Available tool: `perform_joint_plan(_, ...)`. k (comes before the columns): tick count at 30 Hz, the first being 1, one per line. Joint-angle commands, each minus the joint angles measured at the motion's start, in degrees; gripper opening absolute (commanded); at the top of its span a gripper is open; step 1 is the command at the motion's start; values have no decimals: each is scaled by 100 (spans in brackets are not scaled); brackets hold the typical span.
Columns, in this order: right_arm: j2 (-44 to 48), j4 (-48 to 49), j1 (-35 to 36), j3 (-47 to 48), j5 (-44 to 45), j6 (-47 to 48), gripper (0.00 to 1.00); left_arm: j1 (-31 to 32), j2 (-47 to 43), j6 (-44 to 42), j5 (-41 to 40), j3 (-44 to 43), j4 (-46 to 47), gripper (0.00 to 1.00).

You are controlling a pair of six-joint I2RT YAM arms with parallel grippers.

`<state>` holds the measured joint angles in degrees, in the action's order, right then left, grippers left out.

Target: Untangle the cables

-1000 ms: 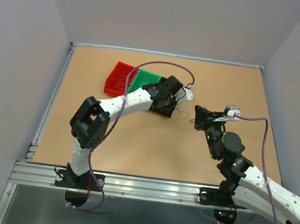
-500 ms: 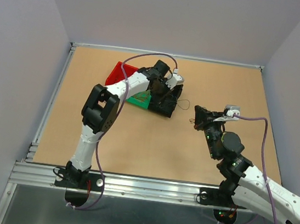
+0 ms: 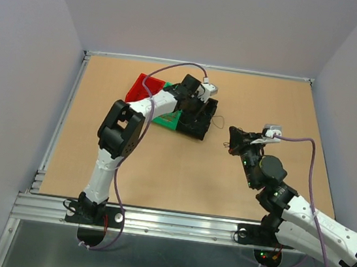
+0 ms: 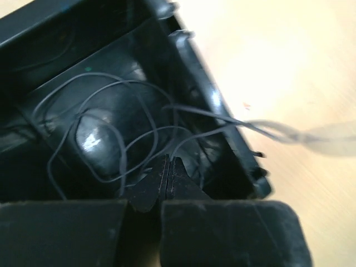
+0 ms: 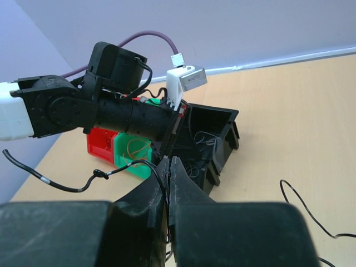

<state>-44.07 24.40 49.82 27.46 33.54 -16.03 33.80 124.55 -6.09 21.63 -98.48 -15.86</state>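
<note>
Since a second ago the left gripper [image 3: 200,113] has dipped and turned at the black open-fronted plastic bin [image 3: 191,130], beside the red tray [image 3: 138,89] and green tray [image 3: 166,120], while the right gripper [image 3: 232,139] has barely shifted. Most of the hair-thin curly cables [image 4: 139,111] lie looped inside that bin, one pale strand [image 4: 267,129] trailing over its rim onto the table. Left jaws are pressed together just above the loops, whether pinching any I cannot tell; right jaws are closed on a thin dark strand [image 5: 125,167] with a knot.
</note>
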Motion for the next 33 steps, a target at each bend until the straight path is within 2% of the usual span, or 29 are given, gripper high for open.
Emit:
perform_joint_plan(1,-13,135,-17,260,161,-58,1,-330,-204,406,-291,40,434,3)
perform_joint_plan(6,-75,47,-16,286,495,-154,1,-506,490,495,-203,-347,57,2)
perform_joint_plan(10,-276,-243,-25,426,970,-330,1,-506,211,363,-387,-146,310,6)
perform_joint_plan(11,-451,-313,-51,435,1075,-443,1,-506,-42,354,-509,72,424,11)
perform_joint_plan(12,-549,-348,-86,488,1093,-532,1,-506,-176,310,-563,187,643,24)
perform_joint_plan(13,-697,-418,-156,558,1085,-628,1,-506,-307,301,-581,432,732,28)
perform_joint_plan(16,-1304,-857,-534,855,840,-1076,1,-506,-625,231,-590,619,873,33)
perform_joint_plan(19,-1832,-1359,-1192,1102,-90,-1657,2,-506,-818,178,-563,812,953,34)
perform_joint_plan(20,-1963,-1403,-1316,1173,-363,-1718,7,-497,-853,169,-546,839,970,34)
perform_joint_plan(21,-2130,-1499,-1422,1243,-740,-1667,25,-497,-967,143,-528,882,1005,35)
perform_joint_plan(22,-2193,-1552,-1423,1305,-813,-1614,73,-480,-1011,125,-528,952,1049,37)
perform_joint_plan(23,-2193,-1579,-1423,1349,-875,-1605,83,-471,-1064,108,-545,997,1084,39)
perform_joint_plan(24,-2115,-1570,-1423,1341,-884,-1596,88,-462,-1178,82,-554,1041,1128,40)
perform_joint_plan(26,-1983,-1570,-1414,1297,-858,-1491,89,-454,-1293,55,-589,1146,1199,41)
perform_joint_plan(30,-1666,-1343,-1423,1218,-954,-1184,89,-453,-1583,11,-572,1313,1296,43)
perform_joint_plan(32,-1622,-1036,-1414,1051,-1234,-1026,86,-453,-1653,-15,-537,1392,1348,43)
perform_joint_plan(33,-1657,-582,-1414,998,-1392,-955,84,-453,-1706,-15,-511,1410,1357,43)
